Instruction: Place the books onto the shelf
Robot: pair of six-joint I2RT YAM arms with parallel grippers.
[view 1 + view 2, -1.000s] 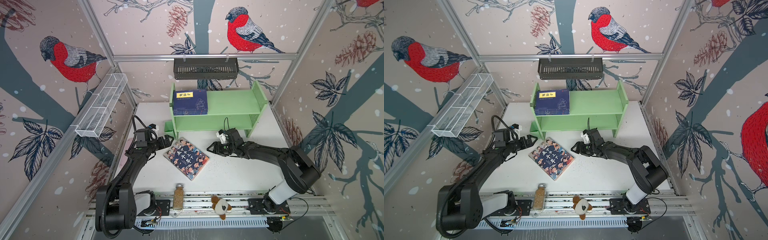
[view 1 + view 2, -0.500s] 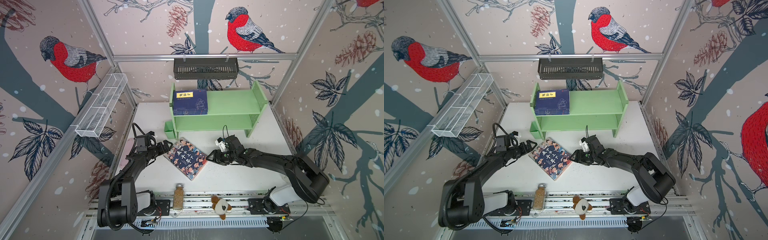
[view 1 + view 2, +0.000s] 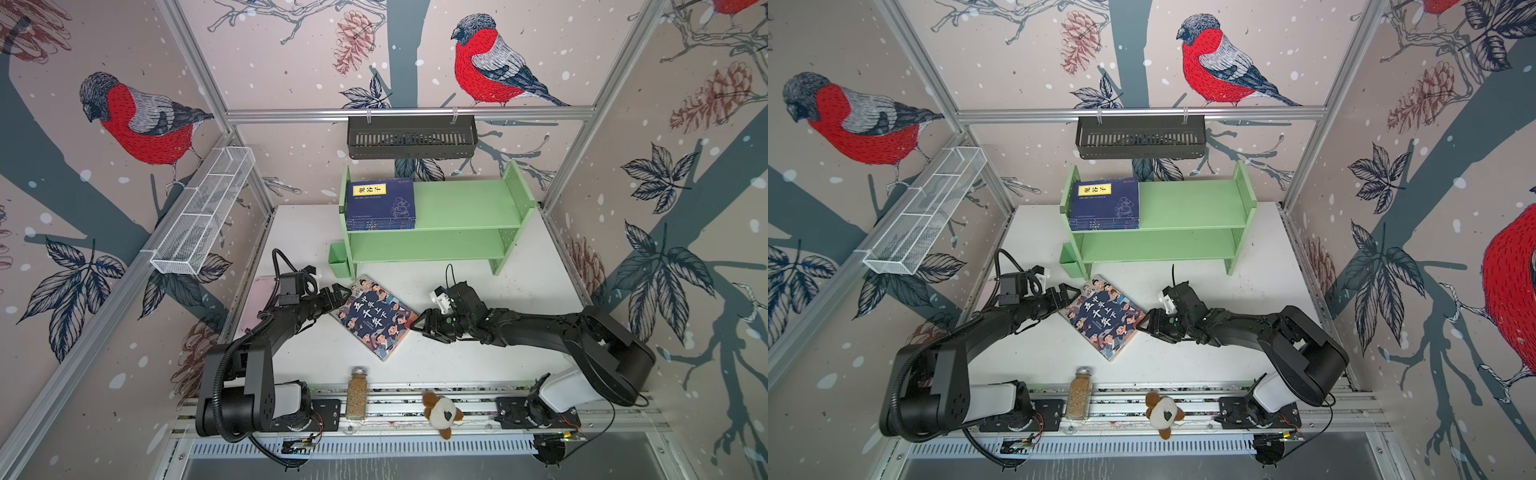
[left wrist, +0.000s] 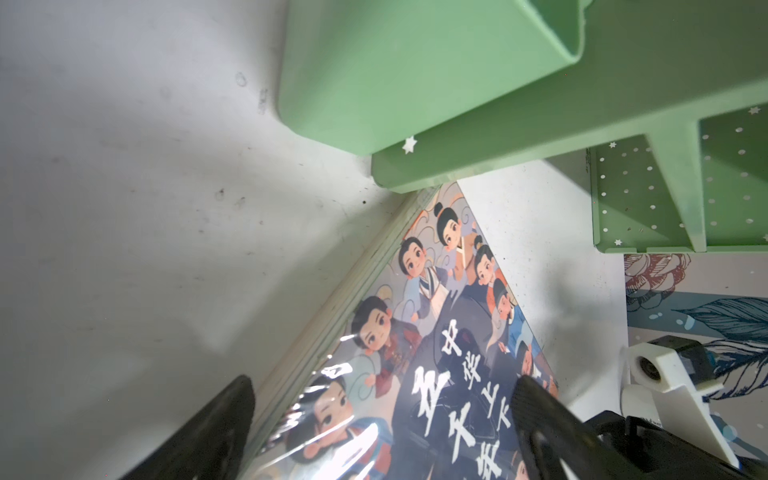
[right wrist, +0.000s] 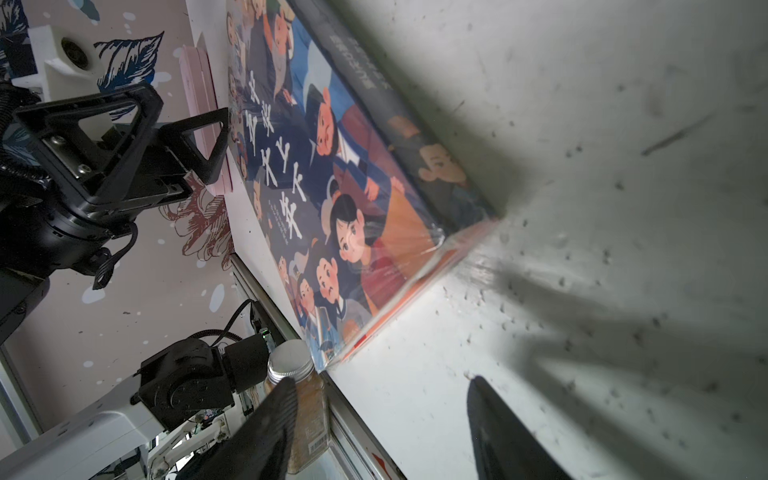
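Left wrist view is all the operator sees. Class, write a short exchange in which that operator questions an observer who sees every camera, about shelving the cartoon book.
Operator: Are any books on the shelf already?
Observer: Yes. In both top views a stack of navy books lies flat at the left end of the top board of the shelf.
Operator: Where is the right gripper, and is it holding anything?
Observer: The right gripper sits at the corner of the cartoon book opposite the left gripper. Its jaws are open, with nothing between them.
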